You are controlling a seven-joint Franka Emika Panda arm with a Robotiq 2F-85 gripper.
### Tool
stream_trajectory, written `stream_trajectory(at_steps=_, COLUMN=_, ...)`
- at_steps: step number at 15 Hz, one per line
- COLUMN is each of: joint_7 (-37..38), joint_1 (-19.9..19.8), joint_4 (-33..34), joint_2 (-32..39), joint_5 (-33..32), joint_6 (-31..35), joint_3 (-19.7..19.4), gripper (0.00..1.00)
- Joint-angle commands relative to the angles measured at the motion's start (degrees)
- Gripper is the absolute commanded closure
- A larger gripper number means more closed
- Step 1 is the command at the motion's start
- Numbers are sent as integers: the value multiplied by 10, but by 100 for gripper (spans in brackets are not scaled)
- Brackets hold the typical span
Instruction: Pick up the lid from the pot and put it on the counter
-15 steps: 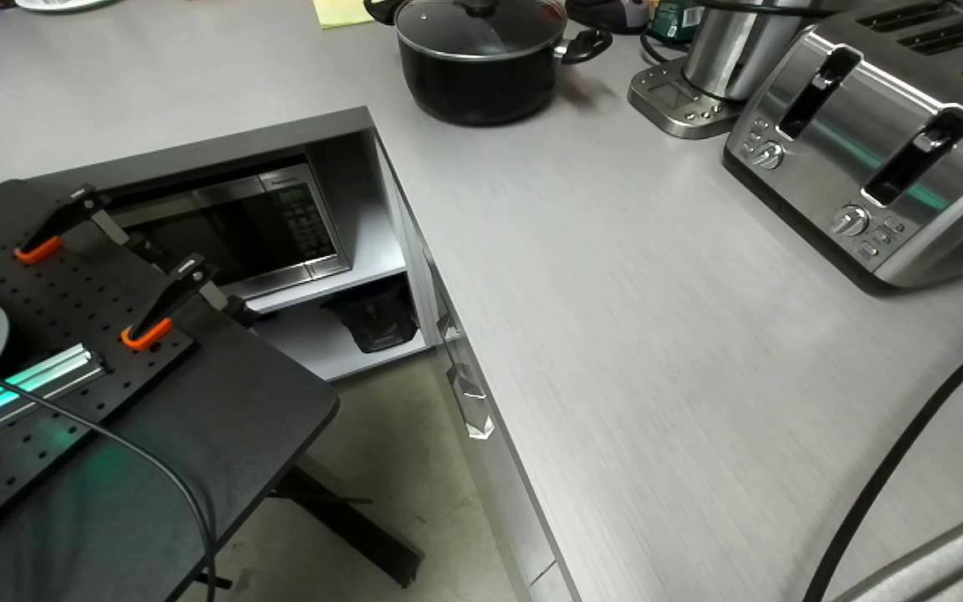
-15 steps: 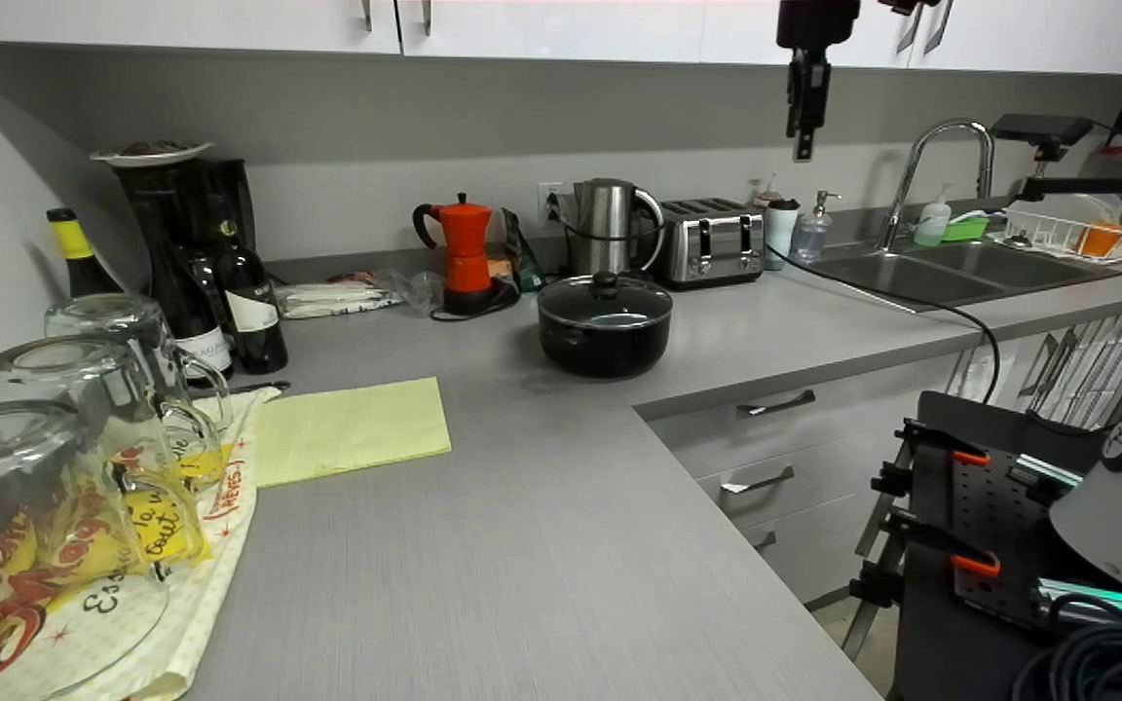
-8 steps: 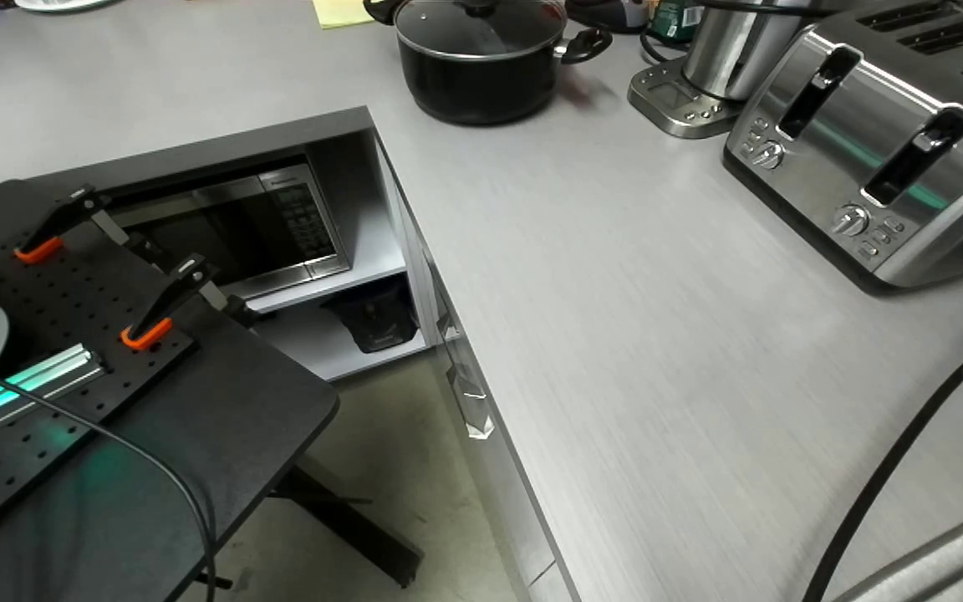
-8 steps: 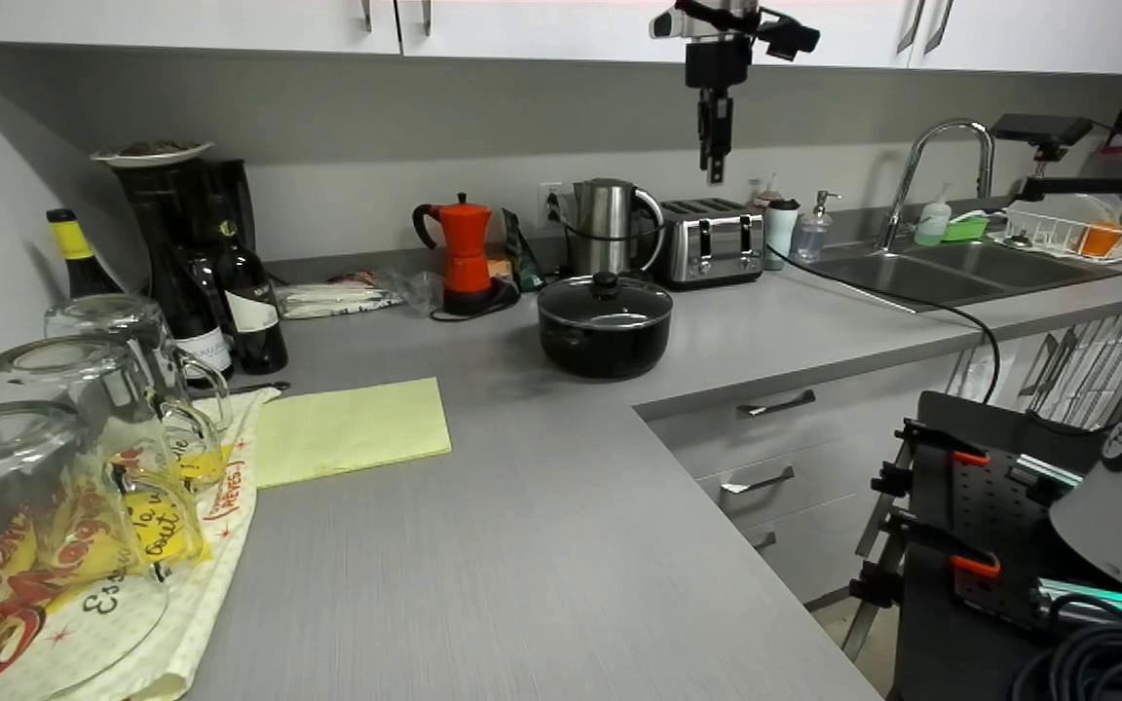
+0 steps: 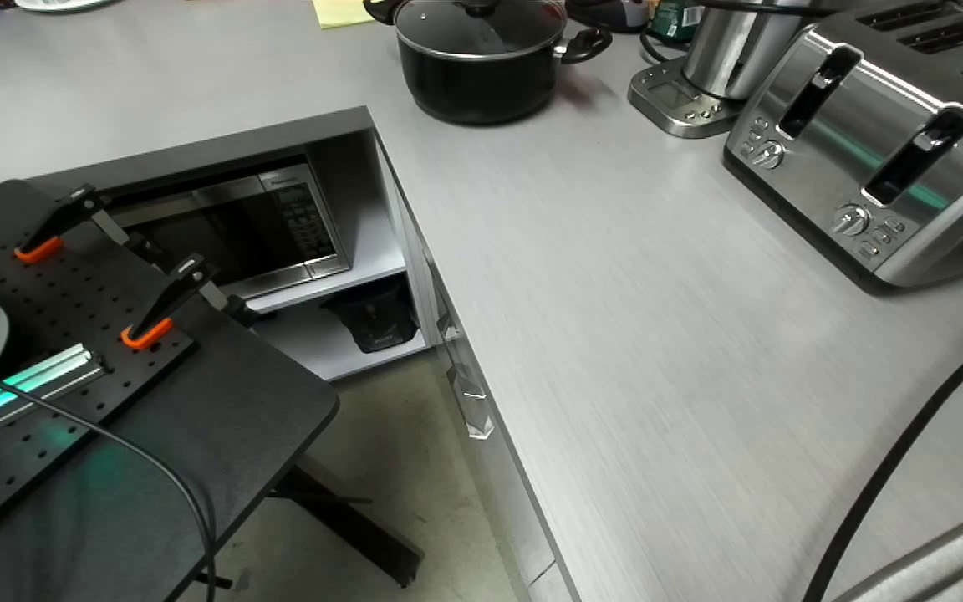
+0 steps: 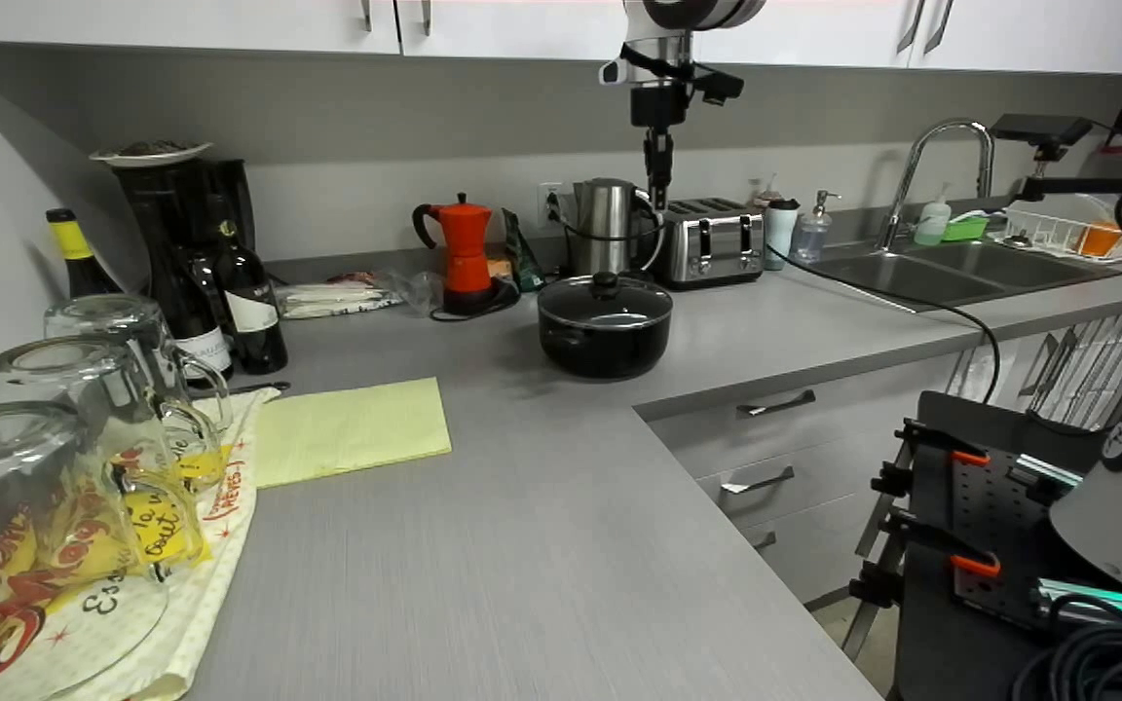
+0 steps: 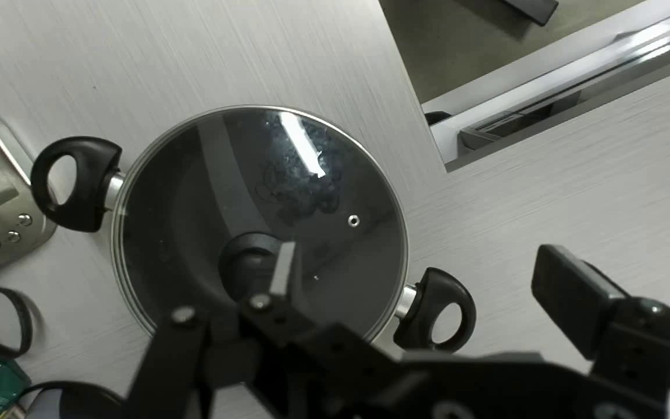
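Observation:
The pot [image 6: 604, 349] is black and squat and stands on the light grey counter [image 6: 483, 545]; it also shows in the other views [image 5: 481, 88] [image 7: 435, 311]. The round glass lid [image 6: 580, 304] with metal rim and dark knob [image 6: 605, 283] lies on the pot. In the wrist view the lid [image 7: 335, 250] shows whole except its lower edge, hidden by the gripper; the knob [image 7: 246, 256] is partly behind one finger [image 7: 284, 270]. My gripper [image 6: 658, 202] hangs above the pot, apart from the lid. In the wrist view the gripper [image 7: 428, 273] has its fingers wide apart with nothing between them.
A steel kettle [image 6: 605, 229] and silver toaster [image 6: 714, 243] stand close behind the pot, with a red moka pot [image 6: 466, 258] to the left. A yellow cloth [image 6: 352, 428] and glass mugs [image 6: 84, 419] lie further left. The counter edge [image 6: 766, 380] runs beside the pot.
In an exterior view my gripper has moved left and down from above the sink side to above the pot. The lid and pot have not moved.

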Motion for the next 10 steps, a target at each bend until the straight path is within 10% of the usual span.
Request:
stream_trajectory(at_steps=1, joint_7=-13, joint_1=-24, joint_4=74, joint_2=65, joint_5=16, joint_6=-14, joint_3=15, gripper=0)
stream_trajectory(at_steps=10, joint_7=29, joint_1=-35, joint_4=163, joint_2=155, joint_5=-14, joint_6=-6, joint_3=17, gripper=0)
